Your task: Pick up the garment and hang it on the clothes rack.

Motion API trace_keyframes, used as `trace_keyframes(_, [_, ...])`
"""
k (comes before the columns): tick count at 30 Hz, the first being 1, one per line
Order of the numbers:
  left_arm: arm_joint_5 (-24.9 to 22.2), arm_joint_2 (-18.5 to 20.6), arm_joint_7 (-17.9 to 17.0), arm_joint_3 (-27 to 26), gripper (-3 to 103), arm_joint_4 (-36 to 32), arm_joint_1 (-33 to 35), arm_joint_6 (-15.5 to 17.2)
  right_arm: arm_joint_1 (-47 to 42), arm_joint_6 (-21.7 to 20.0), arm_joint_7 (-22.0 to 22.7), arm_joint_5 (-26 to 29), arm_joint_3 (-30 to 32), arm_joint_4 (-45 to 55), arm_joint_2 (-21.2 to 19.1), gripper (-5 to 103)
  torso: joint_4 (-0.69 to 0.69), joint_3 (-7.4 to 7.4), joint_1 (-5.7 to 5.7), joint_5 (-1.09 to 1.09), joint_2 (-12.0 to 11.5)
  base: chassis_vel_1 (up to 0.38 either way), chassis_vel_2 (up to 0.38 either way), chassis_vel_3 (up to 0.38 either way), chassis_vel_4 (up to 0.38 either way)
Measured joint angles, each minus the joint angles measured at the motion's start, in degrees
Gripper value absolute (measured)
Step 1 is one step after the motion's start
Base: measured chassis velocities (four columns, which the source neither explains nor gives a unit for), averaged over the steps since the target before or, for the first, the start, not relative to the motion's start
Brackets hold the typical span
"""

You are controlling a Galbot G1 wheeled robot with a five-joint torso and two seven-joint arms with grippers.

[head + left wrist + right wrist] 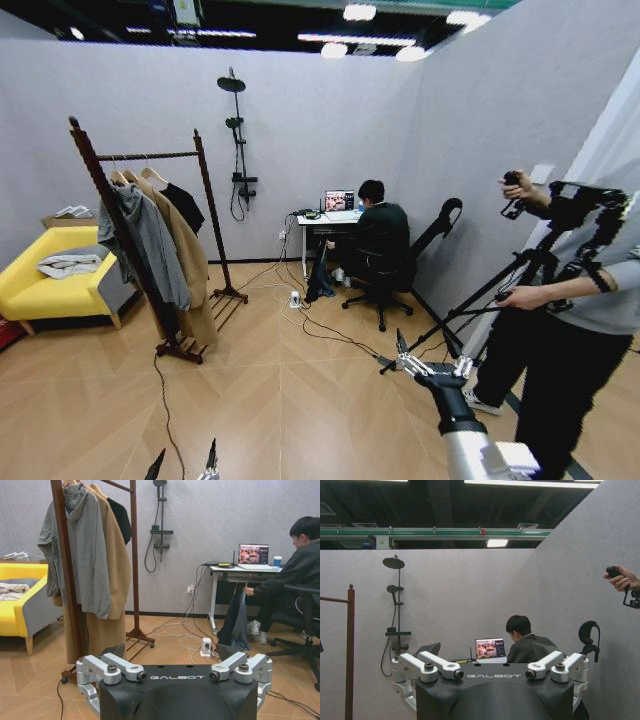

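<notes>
The garment [320,276], dark blue, is held up by a seated man beside a small white desk [322,219] at the far wall; it also appears in the left wrist view [237,622]. The clothes rack [110,215] stands to the left, dark wood with a top bar, carrying a grey hooded top, a tan coat and a black jacket; its upright [67,580] is close in the left wrist view and its far post [350,650] shows in the right wrist view. My left gripper [185,462] is low and open. My right gripper [430,352] is raised and open, empty.
A yellow sofa [50,285] sits left of the rack. A black shower stand [238,140] is on the back wall. Cables and a power strip [296,300] trail over the wooden floor. An office chair [385,290] is at the desk. A camera tripod [530,270] stands at right.
</notes>
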Motion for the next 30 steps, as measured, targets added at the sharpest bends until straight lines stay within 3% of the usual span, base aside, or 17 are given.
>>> trace_keyframes(20, [0.0, 0.0, 0.0, 0.0, 100, 0.0, 0.0, 0.0, 1.2, 0.0, -1.0, 1.3, 0.0, -1.0, -0.3, 100, 0.0, 0.0, -0.01, 0.0, 0.0, 0.0, 0.0, 0.0, 0.0])
trace_keyframes(30, [0.0, 0.0, 0.0, 0.0, 100, 0.0, 0.0, 0.0, 2.4, -0.3, -1.4, 1.7, -0.3, -1.9, -0.9, 100, 0.01, -0.01, -0.02, 0.0, 0.0, -0.118, 0.103, 0.116, -0.115])
